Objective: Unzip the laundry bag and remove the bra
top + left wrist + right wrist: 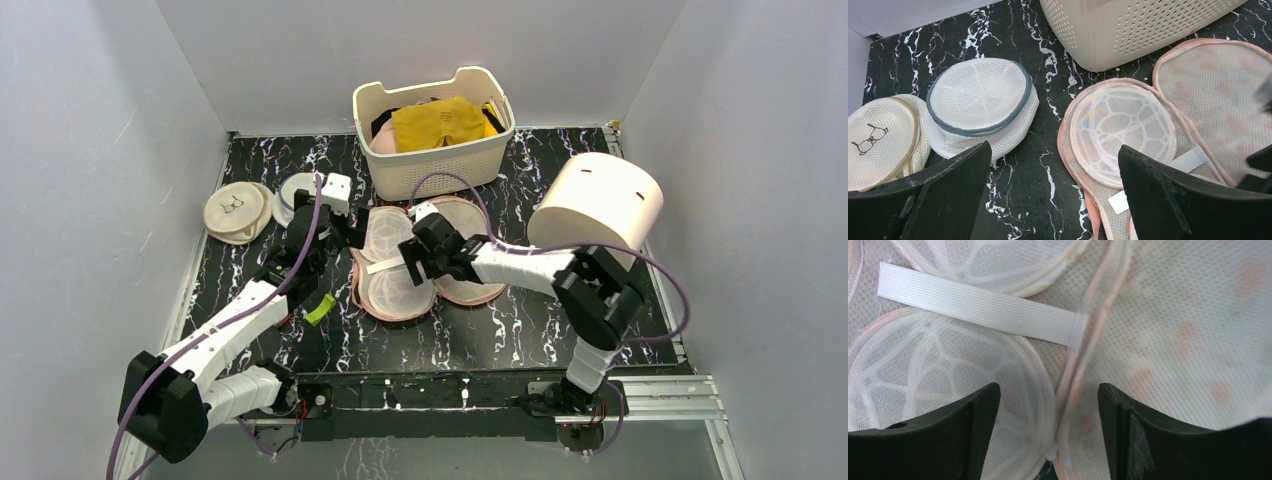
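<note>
The laundry bag (395,290) lies spread open like a clamshell in the middle of the table. Its left half shows round white mesh cups (1123,130); its right half (1218,85) is peach mesh with faint orange print and pink edging. The mustard-yellow bra (440,122) lies in the cream basket (430,170) behind it. My left gripper (1055,200) hangs open over bare table just left of the bag's edge. My right gripper (1050,435) is open low over the bag (1188,325), its fingers (948,435) straddling the pink seam between the two halves, gripping nothing.
A blue-edged white mesh disc (978,100) and a cream disc with a glasses print (878,135) lie at the left. A white strap (978,305) crosses the cups. A white cylinder (595,205) stands at right, and a green piece (320,308) sits by the left arm.
</note>
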`<state>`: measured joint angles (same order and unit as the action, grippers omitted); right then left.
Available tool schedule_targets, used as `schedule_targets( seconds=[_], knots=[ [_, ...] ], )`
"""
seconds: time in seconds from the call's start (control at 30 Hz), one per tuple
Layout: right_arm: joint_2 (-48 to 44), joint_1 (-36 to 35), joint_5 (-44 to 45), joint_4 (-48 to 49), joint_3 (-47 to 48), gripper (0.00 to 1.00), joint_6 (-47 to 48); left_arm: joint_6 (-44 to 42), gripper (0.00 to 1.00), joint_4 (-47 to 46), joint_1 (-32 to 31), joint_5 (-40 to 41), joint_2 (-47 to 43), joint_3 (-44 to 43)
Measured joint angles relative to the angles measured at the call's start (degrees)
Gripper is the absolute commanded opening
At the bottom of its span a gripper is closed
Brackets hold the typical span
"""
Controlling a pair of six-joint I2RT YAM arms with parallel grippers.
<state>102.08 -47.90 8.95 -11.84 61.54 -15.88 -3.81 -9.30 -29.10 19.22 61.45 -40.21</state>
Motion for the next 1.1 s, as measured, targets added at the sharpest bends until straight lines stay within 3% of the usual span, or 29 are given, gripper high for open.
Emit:
schedule_targets(
  seconds=[0.1,0.2,0.27,0.3,0.33,0.5,1.1],
  knots=[
    [-5.7,0.3,3.0,-2.8,0.1,0.84,1.4,0.0,0.97,0.0,0.0,0.0,0.0,0.0],
    [-12.7,2.8,5.8,-2.7,0.1,0.83,3.8,0.0,0.97,0.1,0.0,0.0,0.0,0.0],
    [-15.5,5.9,7.5,-2.0,0.0,0.74,4.9,0.0,0.97,0.2,-0.1,0.0,0.0,0.0],
    [-16.3,6.8,10.2,-1.4,0.0,0.65,5.7,0.0,0.97,0.3,-0.1,0.0,0.0,0.0],
    [-15.6,12.7,11.2,-1.8,-0.2,0.61,5.9,0.0,0.97,0.4,-0.2,0.0,0.0,0.0],
    [-9.2,18.2,14.5,-5.2,0.0,0.49,5.8,0.0,0.97,0.4,-0.3,0.0,0.0,-0.1],
    [3.9,22.1,9.9,-6.5,3.6,0.35,5.3,0.0,0.98,0.4,-0.4,0.0,0.0,-0.2]
  ],
)
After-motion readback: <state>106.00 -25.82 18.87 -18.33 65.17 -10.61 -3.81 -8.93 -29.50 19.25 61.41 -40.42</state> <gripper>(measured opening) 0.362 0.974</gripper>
